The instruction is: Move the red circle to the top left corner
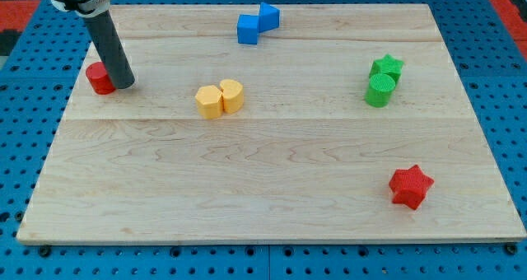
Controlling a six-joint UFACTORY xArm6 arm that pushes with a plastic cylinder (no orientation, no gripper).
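The red circle (100, 78) sits near the board's left edge, in the upper part of the view but short of the top left corner. The rod slants down from the view's top left, and the tip (123, 84) rests on the wood right against the red circle's right side — touching it or very nearly, the contact line being hidden by the rod itself. The arm carries no jaws, so there is no spread or pinch to tell; it ends only in this dark rod.

Two yellow blocks (220, 98) stand pressed together toward the middle of the wooden board (263, 198), well apart from the tip and to its right. Near the top edge two blue blocks (257, 24) touch at a corner, one a cube-like shape and the other angular. On the view's right a green star (387, 66) sits just above a green circle (380, 91), the two touching. A red star (410, 186) stands alone toward the bottom right.
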